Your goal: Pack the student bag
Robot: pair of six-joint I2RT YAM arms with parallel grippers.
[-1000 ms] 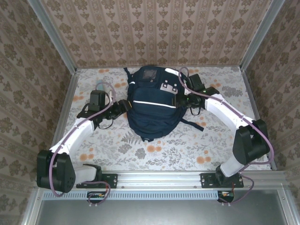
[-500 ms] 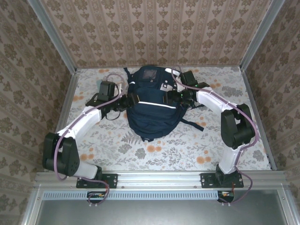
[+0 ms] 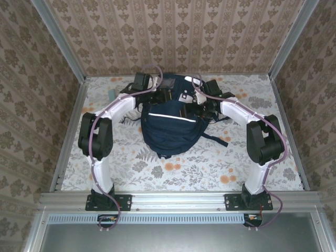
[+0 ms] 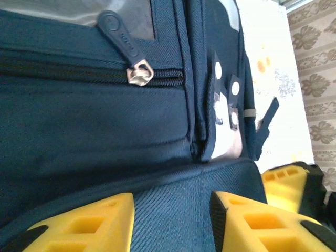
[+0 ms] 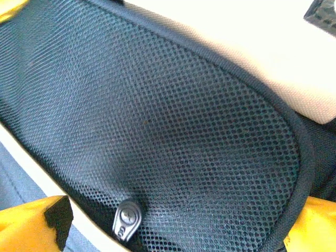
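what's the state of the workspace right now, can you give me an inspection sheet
surface: floral cloth covering the table
job's things: bag lying mid-table
clutter: small pale item left of the bag, too small to identify
end effectors: left end effector straddles a fold of bag fabric, grip unclear; right end effector open over the bag's mesh panel
cables: purple cables along both arms
surroundings: patterned walls, metal frame
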